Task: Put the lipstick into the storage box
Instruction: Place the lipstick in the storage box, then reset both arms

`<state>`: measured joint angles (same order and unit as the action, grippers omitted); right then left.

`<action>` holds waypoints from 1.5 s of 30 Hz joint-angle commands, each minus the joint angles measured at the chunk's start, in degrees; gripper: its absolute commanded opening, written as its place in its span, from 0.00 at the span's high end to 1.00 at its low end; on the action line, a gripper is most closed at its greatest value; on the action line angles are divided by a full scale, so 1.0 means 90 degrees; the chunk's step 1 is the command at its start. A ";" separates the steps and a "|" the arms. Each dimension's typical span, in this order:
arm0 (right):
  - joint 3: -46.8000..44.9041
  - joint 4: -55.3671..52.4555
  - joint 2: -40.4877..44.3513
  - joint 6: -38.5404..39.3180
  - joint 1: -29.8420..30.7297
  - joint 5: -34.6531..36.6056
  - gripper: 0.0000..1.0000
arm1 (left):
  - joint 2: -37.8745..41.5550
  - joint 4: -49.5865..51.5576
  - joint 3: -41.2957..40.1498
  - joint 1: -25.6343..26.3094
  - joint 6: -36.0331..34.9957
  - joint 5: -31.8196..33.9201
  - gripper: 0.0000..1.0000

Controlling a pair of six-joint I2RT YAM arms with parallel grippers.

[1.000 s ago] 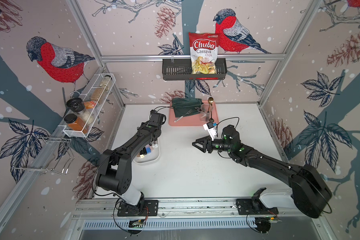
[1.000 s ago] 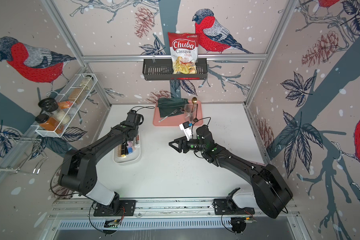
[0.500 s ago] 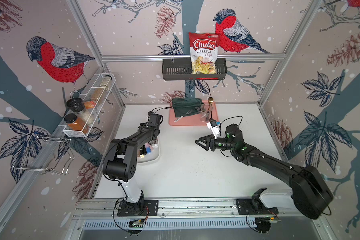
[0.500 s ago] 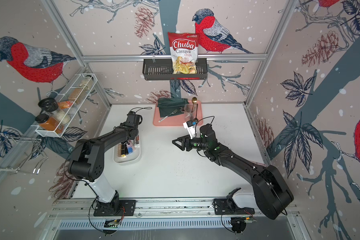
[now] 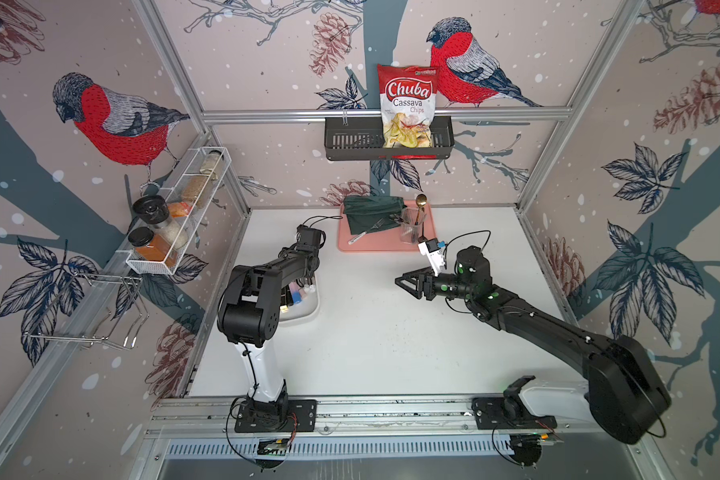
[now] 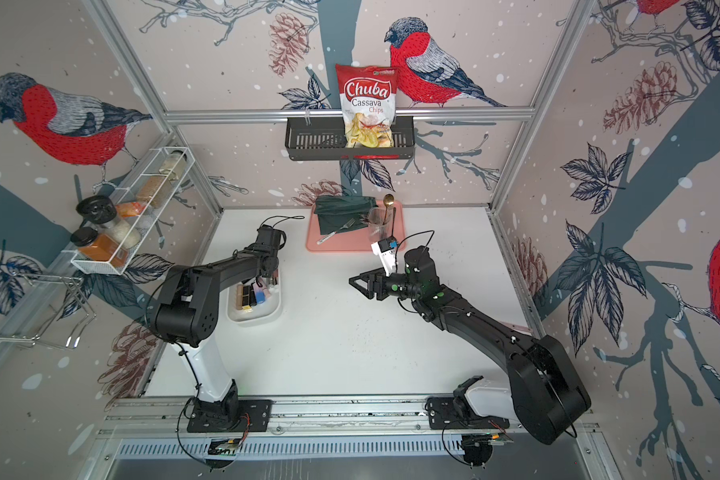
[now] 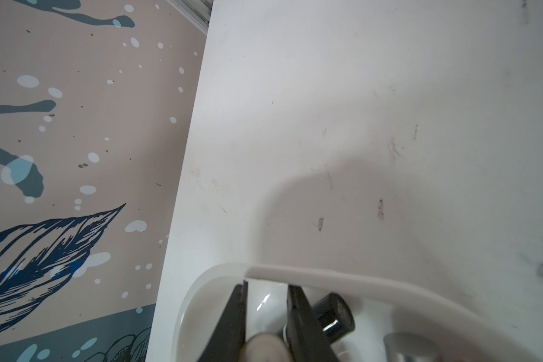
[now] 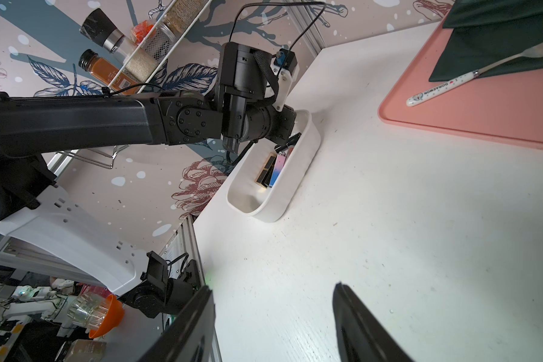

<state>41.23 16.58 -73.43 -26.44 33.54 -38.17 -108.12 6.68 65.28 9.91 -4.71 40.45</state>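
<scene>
a robotics lab test cell dressed as a kitchen corner; an aluminium frame (image 5: 385, 111) holds printed bullfinch wall panels (image 5: 113, 120); 2 arms, left arm (image 5: 267, 270) and right arm (image 5: 537, 328), are bolted to a metal rail (image 5: 391, 409) at the white table (image 5: 391, 345); household props include a spice rack (image 5: 175, 216), chips bag (image 5: 408, 104), pink tray (image 5: 375, 246) and storage box (image 6: 252, 320); the right wrist view shows cluttered gear and an orange bowl (image 8: 108, 324) outside.

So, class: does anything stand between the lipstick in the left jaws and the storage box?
Nothing visible does. The left gripper is inside the rim of the storage box, its jaws closed on a blurred lipstick. A dark lipstick lies beside the jaws in the box, not across their path.
</scene>
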 commanded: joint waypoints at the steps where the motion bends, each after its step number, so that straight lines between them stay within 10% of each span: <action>1: -0.0012 0.0011 0.0114 0.0105 -0.0006 -0.0019 0.36 | 0.0127 -0.0147 0.0033 -0.0021 0.0131 -0.0060 0.70; 8: -0.0011 -0.0208 0.0509 0.0105 -0.0006 0.0124 0.36 | 0.0704 -0.0146 -0.0138 -0.0003 0.0269 -0.0253 0.44; 22: -0.0191 -0.0810 0.1617 -0.0075 -0.0315 0.0876 0.29 | 0.2884 0.0222 -0.0727 -0.0022 0.1029 -0.1746 0.41; 32: 0.0098 -0.2276 0.1782 -0.0019 -0.3105 0.1746 0.18 | 0.5169 -0.0720 -0.2071 -0.0296 0.2481 -0.3776 0.24; 38: -0.0395 -0.1158 0.1275 -0.0356 -0.4026 0.2225 0.16 | 0.5939 -0.1688 -0.2913 -0.0500 0.2623 -0.4401 0.10; 45: -0.2772 0.2887 0.1674 0.0896 -0.4156 0.3959 0.15 | 0.6207 -0.2600 -0.3724 -0.0523 0.2123 -0.4003 0.04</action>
<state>21.89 20.88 -59.07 -24.67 -3.81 -11.44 -52.99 -8.91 34.30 5.39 17.32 3.20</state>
